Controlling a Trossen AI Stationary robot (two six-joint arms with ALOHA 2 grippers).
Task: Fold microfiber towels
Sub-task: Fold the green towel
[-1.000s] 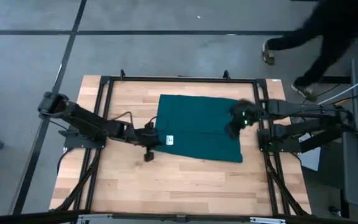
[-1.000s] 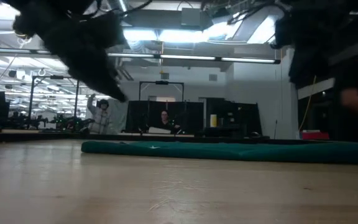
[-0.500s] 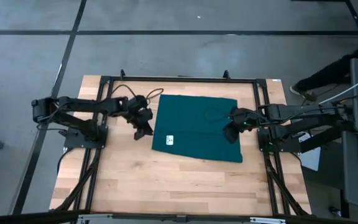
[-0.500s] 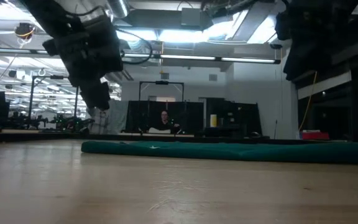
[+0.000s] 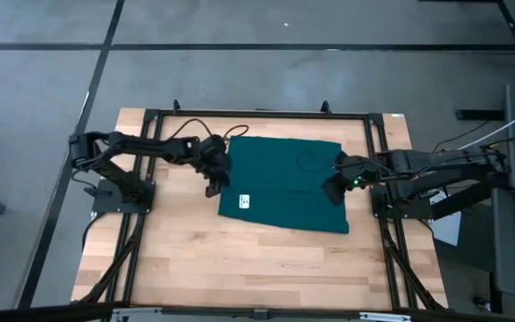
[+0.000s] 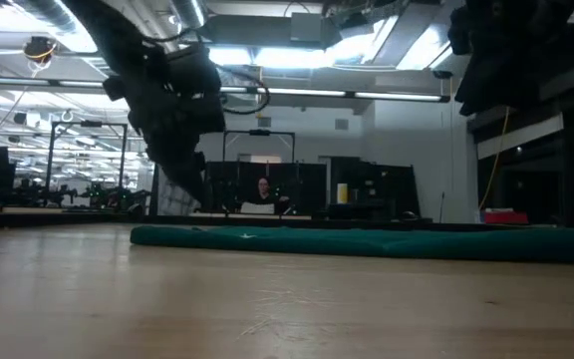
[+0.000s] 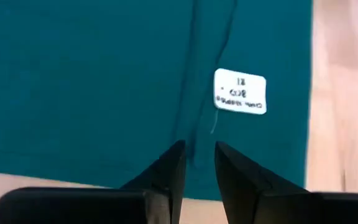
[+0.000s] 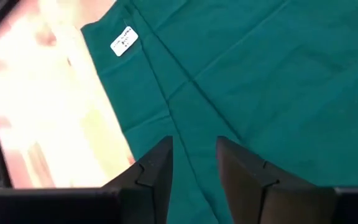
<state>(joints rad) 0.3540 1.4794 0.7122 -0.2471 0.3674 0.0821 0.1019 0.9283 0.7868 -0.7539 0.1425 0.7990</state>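
We find the towel [image 5: 283, 183] lying flat mid-table, label [image 7: 240, 91] up. The left gripper [image 5: 215, 180] and right gripper [image 5: 330, 191], fingers slightly parted and holding nothing, flank opposite edges, apparently poised to fold.

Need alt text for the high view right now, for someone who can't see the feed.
Seen from straight above, a dark teal towel lies flat on a wooden table, its white label near the left edge. The left gripper is at the towel's left edge and the right gripper over its right edge, each with a narrow gap between its fingers, neither holding the cloth.
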